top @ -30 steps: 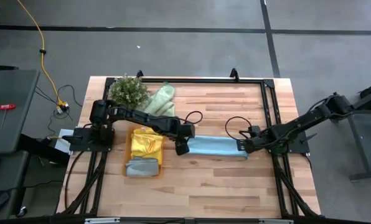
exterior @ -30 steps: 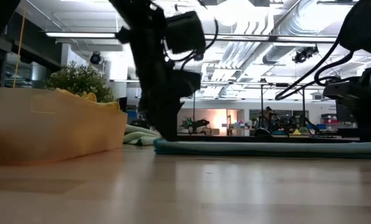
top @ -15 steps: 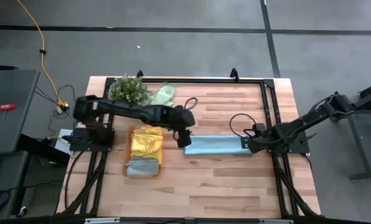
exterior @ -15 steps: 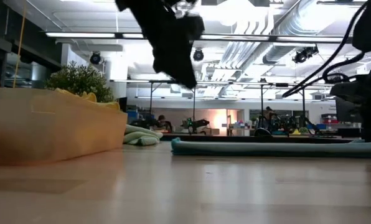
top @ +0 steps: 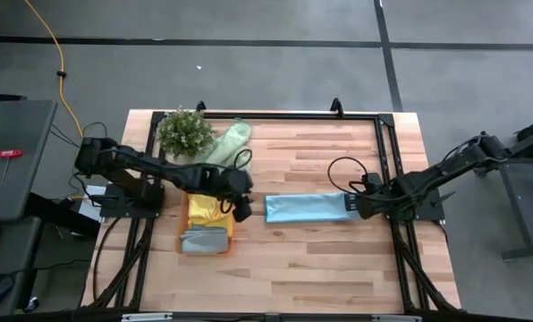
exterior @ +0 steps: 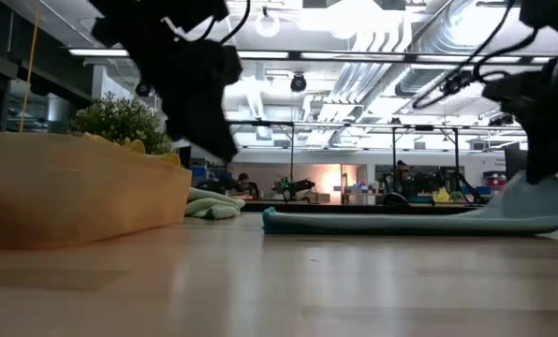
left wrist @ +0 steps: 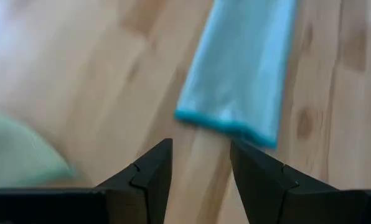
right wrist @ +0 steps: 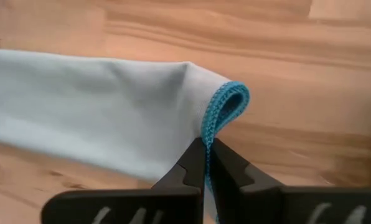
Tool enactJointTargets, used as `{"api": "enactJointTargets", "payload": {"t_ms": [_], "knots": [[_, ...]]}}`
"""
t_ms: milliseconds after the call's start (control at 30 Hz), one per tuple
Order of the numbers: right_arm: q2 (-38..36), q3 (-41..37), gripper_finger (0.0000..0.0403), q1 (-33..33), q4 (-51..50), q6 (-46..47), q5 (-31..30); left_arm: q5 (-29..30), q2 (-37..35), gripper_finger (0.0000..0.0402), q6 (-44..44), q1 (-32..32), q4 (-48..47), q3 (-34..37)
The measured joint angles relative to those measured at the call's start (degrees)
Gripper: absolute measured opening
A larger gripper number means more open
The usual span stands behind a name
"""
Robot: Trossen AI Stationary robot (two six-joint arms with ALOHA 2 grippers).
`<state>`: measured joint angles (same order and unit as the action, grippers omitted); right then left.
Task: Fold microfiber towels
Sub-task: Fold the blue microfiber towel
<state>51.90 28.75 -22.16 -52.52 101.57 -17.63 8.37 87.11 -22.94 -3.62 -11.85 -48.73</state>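
Note:
A light blue towel (top: 307,207), folded into a long strip, lies across the middle of the table. My right gripper (top: 354,206) is shut on its right end. My left gripper (top: 240,207) hovers open between the strip's left end (left wrist: 226,121) and the orange tray (top: 184,234), touching nothing. The tray holds a yellow towel (top: 208,207) and a grey towel (top: 204,240). A pale green towel (top: 232,140) lies loose on the table by the plant. My right gripper pinches the blue towel's stitched hem (right wrist: 205,138) at its right end between its two shut fingers, where the hem curls over into a fold. The fingers slant down from above. That end (exterior: 532,201) is lifted off the wood; the remainder of the strip lies flat.
A small bushy plant (top: 184,132) stands at the far left of the table. A black frame (top: 293,116) runs along the table's far and right sides. Bare wood lies in front of the blue towel toward the near edge.
My left gripper has left the blue towel's left end, risen, and gone toward the table's left, now beside the tray. My right gripper has gone up, and the towel's right end has risen off the table with it while the remainder stays flat.

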Motion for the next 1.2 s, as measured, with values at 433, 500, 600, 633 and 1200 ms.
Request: {"api": "enactJointTargets", "payload": {"t_ms": [433,500,600,633,1200], "knots": [[5.3,8.9,0.0000,0.0,0.8,-0.1,-5.7,1.7,8.2,0.0138,-3.0,2.7,0.3,1.3],[7.0,9.9,0.0000,0.0,2.4,-0.6,-6.2,1.7,9.7,0.0122,-2.1,2.6,0.8,0.7],[9.3,11.0,0.0000,0.0,5.2,-1.4,-6.6,0.1,11.4,0.0088,-0.2,2.6,-0.2,-0.3],[9.9,11.2,0.0000,0.0,5.7,-1.5,-6.7,-0.4,11.9,0.0074,0.3,2.7,-1.0,-0.6],[12.5,13.3,0.0000,0.0,11.5,-4.1,-8.3,-2.7,12.0,0.0001,9.0,2.4,-4.9,-4.7]]}}
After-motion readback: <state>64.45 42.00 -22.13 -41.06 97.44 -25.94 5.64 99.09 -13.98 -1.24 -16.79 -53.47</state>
